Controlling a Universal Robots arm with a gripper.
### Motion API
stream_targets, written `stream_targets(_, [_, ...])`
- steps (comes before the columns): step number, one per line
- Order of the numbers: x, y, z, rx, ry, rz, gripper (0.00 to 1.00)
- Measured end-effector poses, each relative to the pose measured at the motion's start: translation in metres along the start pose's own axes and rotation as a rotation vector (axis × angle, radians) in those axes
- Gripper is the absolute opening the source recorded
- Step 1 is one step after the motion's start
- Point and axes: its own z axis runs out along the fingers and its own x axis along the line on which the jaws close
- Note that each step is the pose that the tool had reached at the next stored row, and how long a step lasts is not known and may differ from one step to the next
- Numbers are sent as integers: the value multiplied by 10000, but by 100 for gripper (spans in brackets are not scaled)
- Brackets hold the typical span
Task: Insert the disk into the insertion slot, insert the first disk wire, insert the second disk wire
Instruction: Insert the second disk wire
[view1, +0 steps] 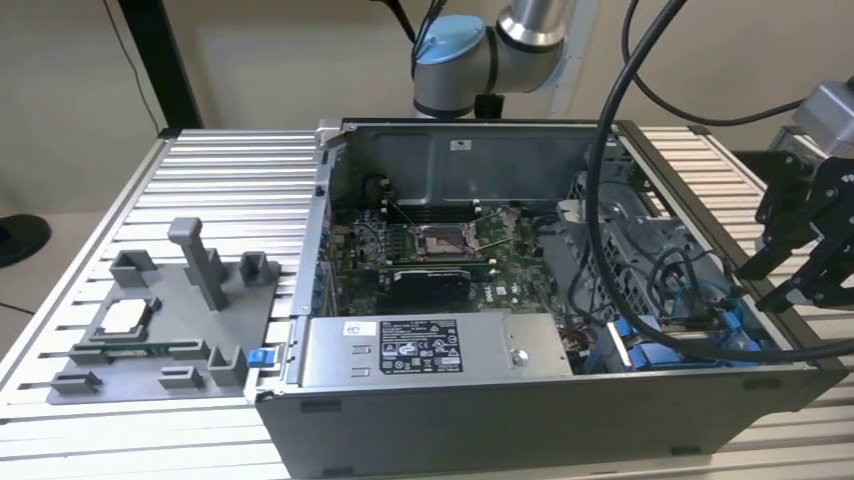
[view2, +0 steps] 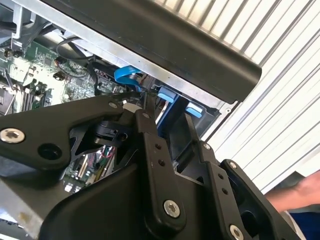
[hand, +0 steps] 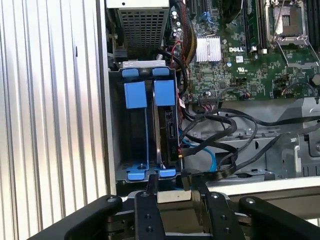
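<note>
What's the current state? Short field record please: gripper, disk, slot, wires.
gripper: gripper open, nothing held, hovering at the edge of the computer case by the drive bay
disk: disk sits in the insertion slot, in its blue carrier
slot: insertion slot in a corner of the case; the space beside the disk looks unfilled
wires: blue cable and black cables run up to the disk's side; cannot tell if either is plugged in
surroundings: case open on the slatted table, motherboard exposed

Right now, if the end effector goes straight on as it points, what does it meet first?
Probably the blue tabs at the near end of the insertion slot; black cables lie just beside. Depth unclear.
</note>
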Motion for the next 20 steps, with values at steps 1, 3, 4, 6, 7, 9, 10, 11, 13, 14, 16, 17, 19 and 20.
stream_targets(1, [0,0,-1,0,0,1,100])
stream_targets(3, [0,0,0,0,-4,0,100])
stream_targets(4, [0,0,0,0,-6,0,100])
stream_targets(6, [1,0,0,-1,-16,-1,100])
stream_targets(7, [2,0,2,-9,-89,-8,100])
stream_targets(9, [2,-1,3,-38,-375,-32,100])
stream_targets(10, [5,-2,5,-54,-495,-42,100])
stream_targets(11, [10,-4,7,-68,-581,-50,100])
stream_targets(13, [28,-13,10,-95,-695,-58,100])
stream_targets(14, [39,-18,12,-111,-739,-59,100])
stream_targets(16, [53,-34,22,-153,-788,-59,100])
stream_targets(17, [58,-46,28,-176,-798,-57,100])
stream_targets(19, [68,-71,45,-225,-814,-52,100])
stream_targets(20, [70,-82,55,-252,-818,-49,100])
